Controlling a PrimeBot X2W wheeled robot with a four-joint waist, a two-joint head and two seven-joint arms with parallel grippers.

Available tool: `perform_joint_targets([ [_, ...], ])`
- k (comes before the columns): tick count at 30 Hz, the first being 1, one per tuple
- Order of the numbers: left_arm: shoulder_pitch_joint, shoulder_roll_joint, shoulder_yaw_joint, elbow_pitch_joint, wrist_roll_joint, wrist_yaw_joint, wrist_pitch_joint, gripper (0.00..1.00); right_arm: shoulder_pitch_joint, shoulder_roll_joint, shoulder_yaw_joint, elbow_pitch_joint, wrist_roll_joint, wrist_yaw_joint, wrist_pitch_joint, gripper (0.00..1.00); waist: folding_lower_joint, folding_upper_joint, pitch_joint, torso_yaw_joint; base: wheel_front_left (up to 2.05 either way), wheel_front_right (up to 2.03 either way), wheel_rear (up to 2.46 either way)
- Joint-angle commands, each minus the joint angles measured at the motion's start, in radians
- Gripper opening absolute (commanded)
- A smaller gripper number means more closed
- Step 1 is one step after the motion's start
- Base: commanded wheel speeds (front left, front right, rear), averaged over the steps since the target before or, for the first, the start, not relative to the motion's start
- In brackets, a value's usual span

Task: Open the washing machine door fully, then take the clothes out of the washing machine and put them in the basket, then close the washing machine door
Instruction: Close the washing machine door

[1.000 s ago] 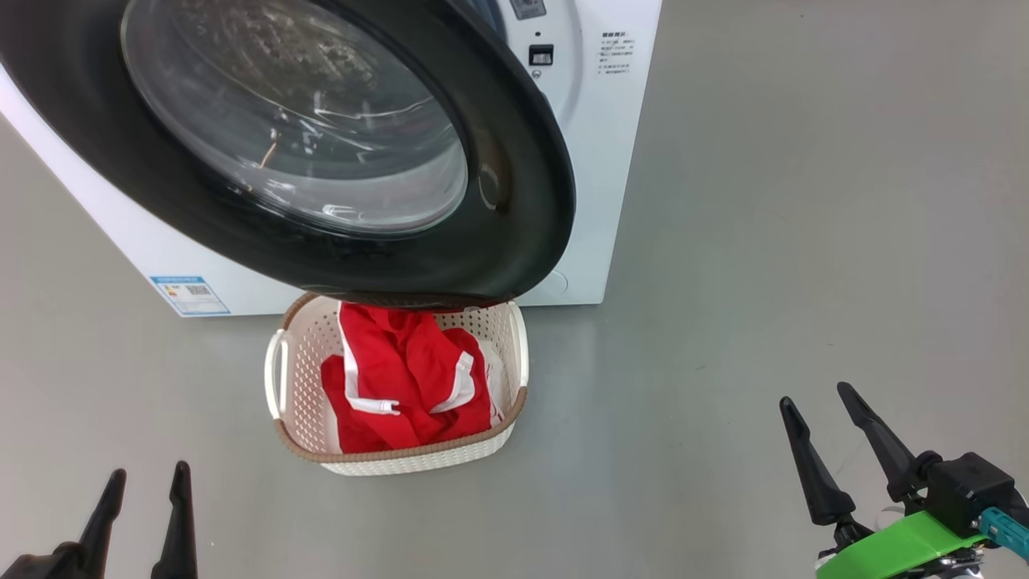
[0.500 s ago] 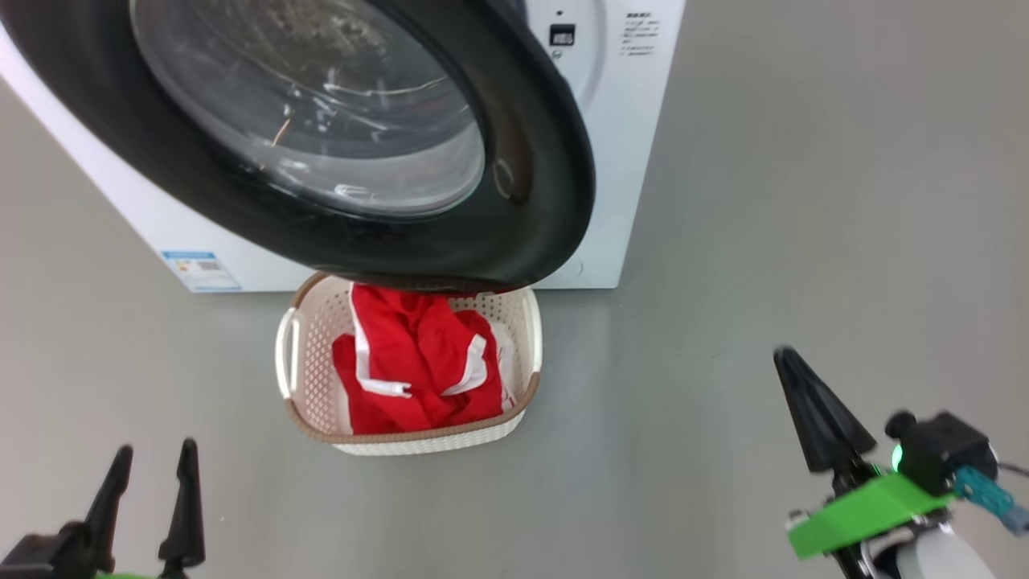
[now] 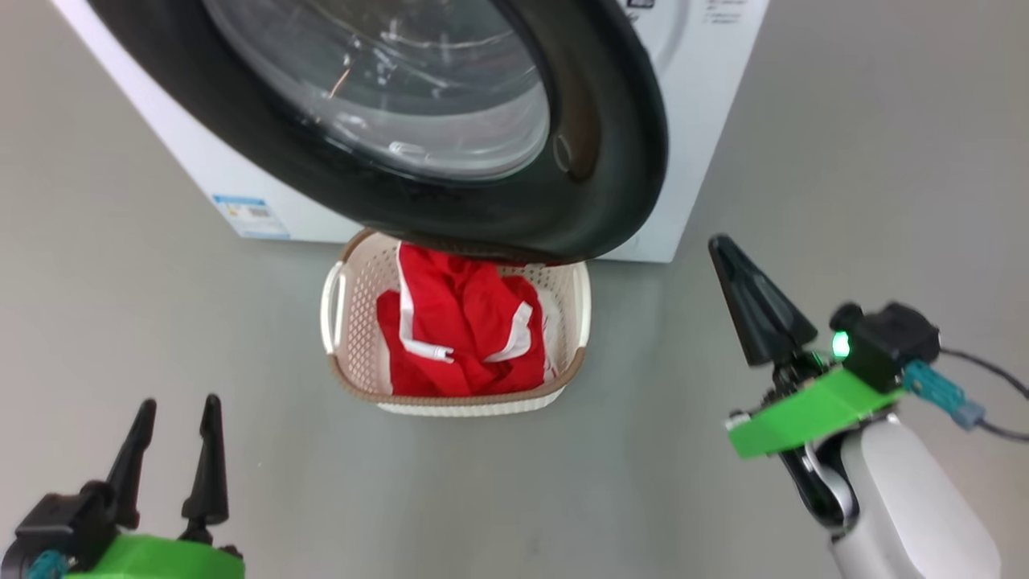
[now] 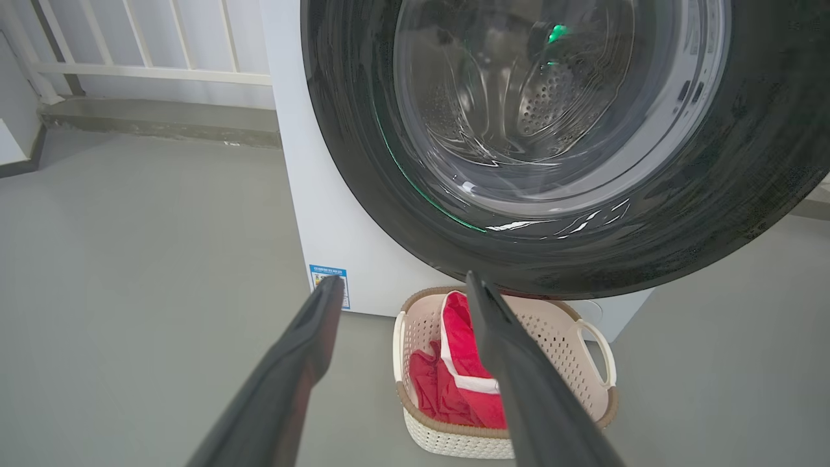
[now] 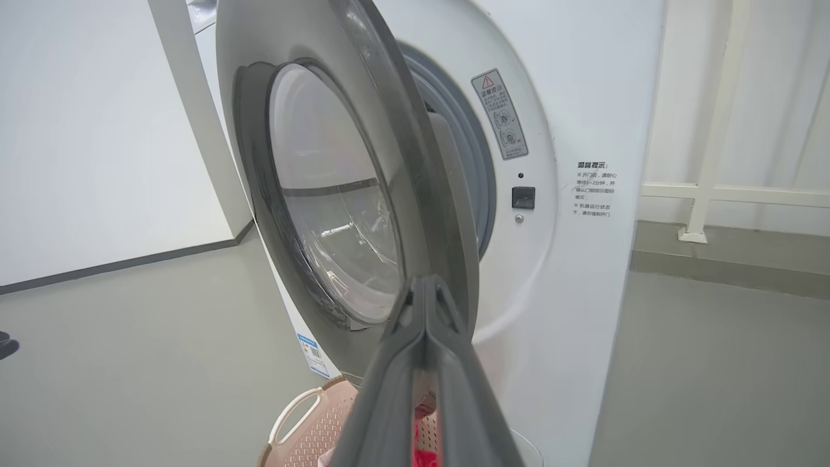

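Note:
The washing machine door (image 3: pixel 595 121), with its black rim and clear glass bowl, stands swung out from the white washing machine (image 3: pixel 707 112) and overhangs the basket's back edge. The cream basket (image 3: pixel 346 322) sits on the floor in front of the machine. The red clothes (image 3: pixel 466 330) with white stripes lie in it. My right gripper (image 3: pixel 718 241) is shut on nothing, in the air to the right of the door's free edge. In the right wrist view, the shut right gripper (image 5: pixel 423 282) points at the door (image 5: pixel 363 194). My left gripper (image 3: pixel 179 400) hangs open at the lower left, away from everything.
Grey floor surrounds the machine on all sides. A white railing (image 4: pixel 130 65) and a low kerb run behind the machine on the left. Another white rail (image 5: pixel 713 188) stands to its right. A cable (image 3: pixel 993 374) trails from my right wrist.
My right gripper has shut, from wide open to fingers together, and has risen toward the door's edge. The head camera has shifted, so the machine and basket sit further right.

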Motion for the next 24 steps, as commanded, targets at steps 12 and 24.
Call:
perform_joint_targets([
  [12, -0.118, 0.015, -0.009, -0.020, -0.027, -0.003, -0.012, 1.00, -0.213, 0.031, 0.035, 0.095, 0.009, 0.002, -0.005, 0.00, 0.0000, -0.0001, 0.135, 0.083, 0.00, 0.00, 0.00],
  [24, -0.178, 0.014, -0.049, -0.029, -0.042, -0.003, -0.012, 1.00, -0.331, 0.032, -0.031, 0.150, 0.016, 0.002, -0.005, 0.00, 0.0000, -0.0001, 0.201, 0.122, 0.00, 0.00, 0.00],
])
